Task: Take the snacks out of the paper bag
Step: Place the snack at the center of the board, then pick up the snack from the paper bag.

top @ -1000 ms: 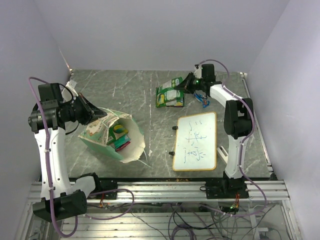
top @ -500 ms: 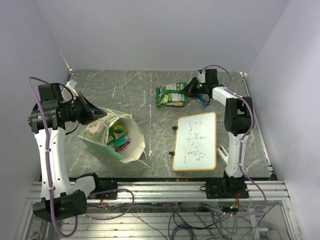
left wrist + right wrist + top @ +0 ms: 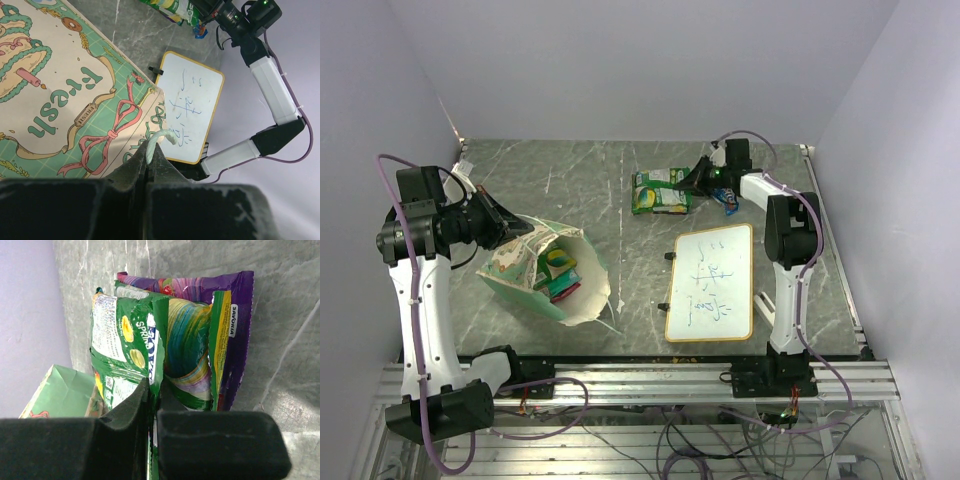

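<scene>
How many snacks are left in the paper bag [image 3: 525, 268] cannot be told. A few packets, among them a green-and-yellow one [image 3: 558, 261] and a pink-red one [image 3: 564, 288], are seen at its mouth, and the depth behind them is shadowed. The bag lies on its side, well to the left of the whiteboard [image 3: 712, 282], with its open mouth turned toward the board.

In the top view the tips of the left gripper [image 3: 506, 222] are seen over the bag's upper edge. In the left wrist view its jaws are seen pressed together on the white string handle [image 3: 159, 138], with the bag's printed panel filling the left of that picture.

Just beyond the whiteboard's far edge, a green packet [image 3: 125, 335] is pinched at its edge by the closed right gripper [image 3: 151, 395]. Its lower part is hidden behind the fingers. A purple packet [image 3: 235, 295] lies under and beside it on the table [image 3: 590, 180], largely covered. A small blue-wrapped candy [image 3: 726, 197] is seen past the board's far right corner, too small to make out further. The writing on the board cannot be read.
</scene>
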